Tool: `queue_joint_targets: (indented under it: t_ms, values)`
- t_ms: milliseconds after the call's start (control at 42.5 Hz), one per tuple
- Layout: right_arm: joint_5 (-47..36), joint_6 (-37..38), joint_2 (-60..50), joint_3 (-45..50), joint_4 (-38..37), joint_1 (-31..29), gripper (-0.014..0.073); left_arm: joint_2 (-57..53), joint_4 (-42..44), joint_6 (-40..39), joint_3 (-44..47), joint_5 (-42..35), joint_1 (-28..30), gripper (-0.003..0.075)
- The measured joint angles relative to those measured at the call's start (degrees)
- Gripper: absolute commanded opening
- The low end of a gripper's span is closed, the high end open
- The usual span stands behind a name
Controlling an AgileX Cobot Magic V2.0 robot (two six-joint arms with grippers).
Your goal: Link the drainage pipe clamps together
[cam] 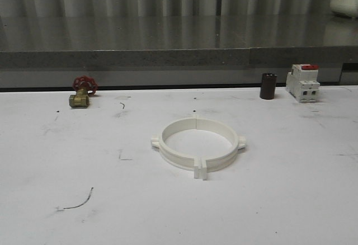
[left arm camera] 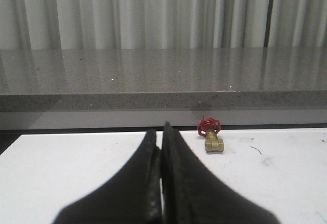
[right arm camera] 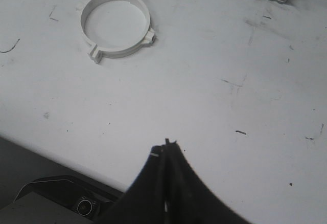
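Now, view by view, you can check these points.

Front view, clamps: the two drainage pipe clamps lie flat near the middle of the white bench, joined into one ring; you see the seam at the far side and the paired end tabs at the near side.
Front view, other things: a brass valve with red handwheel stands at the far left, a dark cylinder and a white breaker with red top at the far right, all well apart from the ring.
Left wrist view, tool: the left tool has its black fingers pressed together, with nothing between them; the valve stands beyond it.
Right wrist view, tool: the right tool is also closed together and empty, above bare bench.
Right wrist view, clamps: the ring lies well apart from this tool.
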Motion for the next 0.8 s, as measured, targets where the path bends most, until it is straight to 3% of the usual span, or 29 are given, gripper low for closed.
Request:
queue_joint_targets:
  t_ms: [541, 800]
  values:
    - [-0.85, 0.0, -0.45, 0.62, -0.61, 0.0, -0.0068, 0.0, 0.0, 0.0, 0.0, 0.0, 0.0, -0.002]
    - [-24.07, 0.0, -14.84, 13.87, -4.82, -12.59, -0.0068, 0.0, 0.0, 0.0, 0.0, 0.0, 0.0, -0.002]
